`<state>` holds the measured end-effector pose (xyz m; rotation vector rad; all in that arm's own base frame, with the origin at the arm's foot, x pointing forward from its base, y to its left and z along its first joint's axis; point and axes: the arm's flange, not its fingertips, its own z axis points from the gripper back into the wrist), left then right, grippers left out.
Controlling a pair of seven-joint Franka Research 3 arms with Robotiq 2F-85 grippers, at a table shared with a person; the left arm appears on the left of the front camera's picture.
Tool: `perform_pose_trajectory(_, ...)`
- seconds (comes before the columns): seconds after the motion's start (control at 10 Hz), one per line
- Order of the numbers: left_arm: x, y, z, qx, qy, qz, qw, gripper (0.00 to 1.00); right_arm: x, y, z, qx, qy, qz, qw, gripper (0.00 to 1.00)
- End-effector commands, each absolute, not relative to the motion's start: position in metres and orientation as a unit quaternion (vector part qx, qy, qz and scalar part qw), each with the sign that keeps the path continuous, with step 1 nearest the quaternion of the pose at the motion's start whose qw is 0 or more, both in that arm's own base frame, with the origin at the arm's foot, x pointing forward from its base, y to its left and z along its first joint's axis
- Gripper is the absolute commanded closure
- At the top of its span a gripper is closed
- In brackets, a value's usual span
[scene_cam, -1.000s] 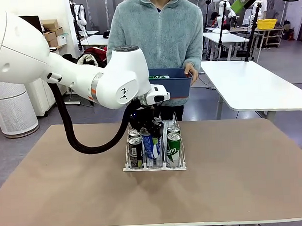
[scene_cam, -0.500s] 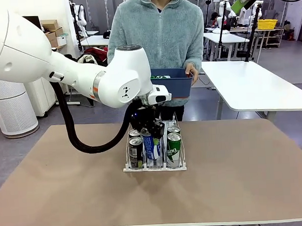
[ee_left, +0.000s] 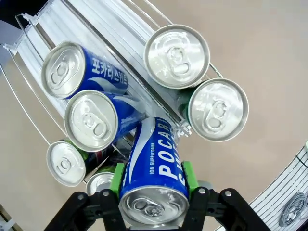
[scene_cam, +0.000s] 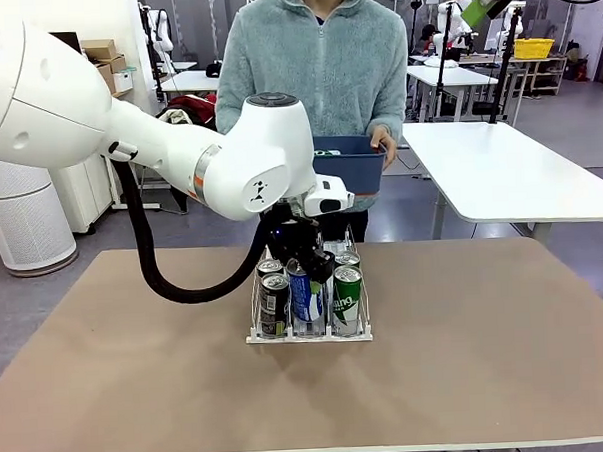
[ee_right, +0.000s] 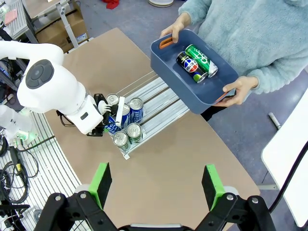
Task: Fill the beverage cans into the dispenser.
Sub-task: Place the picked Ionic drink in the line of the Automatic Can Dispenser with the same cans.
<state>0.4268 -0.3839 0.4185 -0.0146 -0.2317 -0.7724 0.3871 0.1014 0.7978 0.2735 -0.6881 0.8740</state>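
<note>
- Under the left pincer (scene_cam: 301,256), front view: it is clenched on a blue can (scene_cam: 306,294) at the middle lane of the wire rack (scene_cam: 308,336); I'd seat the base first, then let go
- Between its green pads (ee_left: 117,179), left wrist view: a smooth, slippery aluminium cylinder; shiny round can tops (ee_left: 177,56) crowd beyond it
- Far past the right pincer (ee_right: 156,185), released and empty, right wrist view: a hard plastic bin (ee_right: 190,98) holds two cans (ee_right: 202,58)

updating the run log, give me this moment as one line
left jaws: shut on blue can, tilted at front of rack, middle lane | right jaws: open, above table | person: holds bin with two cans
</note>
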Motion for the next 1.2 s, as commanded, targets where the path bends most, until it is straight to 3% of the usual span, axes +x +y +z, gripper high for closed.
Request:
perform_pose_trajectory(0.0, 0.434, -0.390, 0.402, 0.004, -0.108, -0.384, 0.917, 0.43, 0.387, 0.100, 0.796, 0.131, -0.326, 0.417, 0.838, 0.00)
perform_pose_trajectory(1.0, 0.437, -0.391, 0.385, -0.008, -0.081, -0.390, 0.917, 0.43, 0.387, 0.100, 0.796, 0.131, -0.326, 0.417, 0.838, 0.00)
perform_pose_trajectory(1.1, 0.436, -0.390, 0.386, -0.010, -0.075, -0.388, 0.919, 0.23, 0.387, 0.100, 0.796, 0.131, -0.326, 0.417, 0.838, 0.00)
